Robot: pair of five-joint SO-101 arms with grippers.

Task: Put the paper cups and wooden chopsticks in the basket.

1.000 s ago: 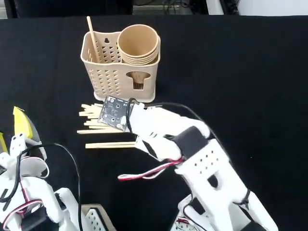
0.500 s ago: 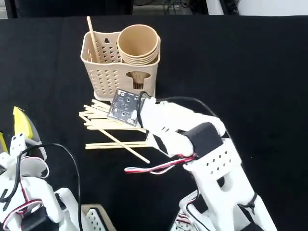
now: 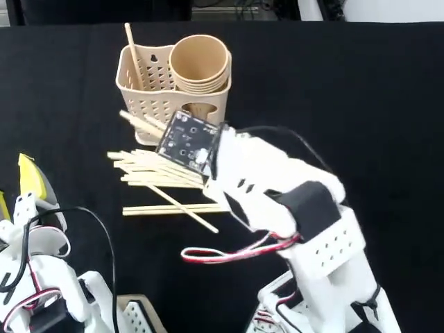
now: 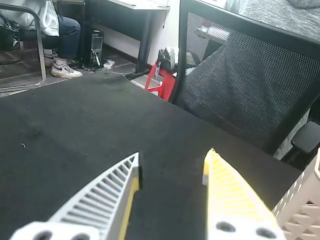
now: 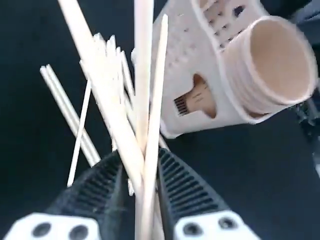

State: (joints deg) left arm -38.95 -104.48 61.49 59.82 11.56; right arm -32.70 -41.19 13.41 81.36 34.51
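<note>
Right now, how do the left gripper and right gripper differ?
The left gripper is open and holds nothing; the right gripper is shut on chopsticks. The left gripper hangs over the black table; the right gripper sits beside the basket. Both have ribbed finger faces.

no readable text or numbers, striped sticker [image 5: 193, 100] behind basket [image 5: 182, 55] cutout illegible

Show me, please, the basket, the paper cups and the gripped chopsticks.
basket [image 3: 149, 103], high view, perforated front wall.
paper cups [image 3: 199, 59], high view, inside the top cup.
chopsticks [image 5: 143, 75], right wrist view, mid shaft.
</note>
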